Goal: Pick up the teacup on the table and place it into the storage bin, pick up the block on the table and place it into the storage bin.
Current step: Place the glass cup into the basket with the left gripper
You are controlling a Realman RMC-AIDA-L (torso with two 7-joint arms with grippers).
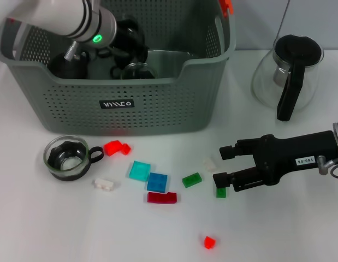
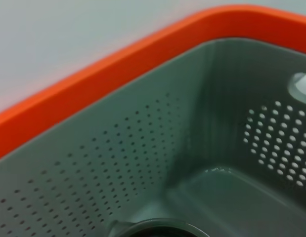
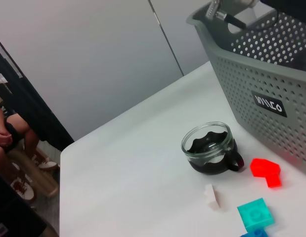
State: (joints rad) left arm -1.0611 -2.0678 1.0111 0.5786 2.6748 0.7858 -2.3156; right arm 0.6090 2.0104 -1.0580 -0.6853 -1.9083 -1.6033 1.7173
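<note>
— What's nearest? And the right hand (image 1: 222, 165)?

— A small red block (image 1: 209, 242) lies nearest, alone on the white counter (image 1: 300, 229). Just beyond it the right hand hovers low, fingers apart, a green block (image 1: 220, 192) by its lower fingertip and another green one (image 1: 191, 179) just left.

— Further left?

— Dark red (image 1: 162, 197), blue (image 1: 157, 182) and teal (image 1: 140, 170) blocks cluster together, then a white one (image 1: 104, 185) and the teacup (image 1: 68, 157), upright beside a red block (image 1: 117, 148).

— The left hand?

— Down inside the bin (image 1: 125, 103) at the far left; I cannot tell its grip. A glass pot (image 1: 288, 71) stands far right.
</note>
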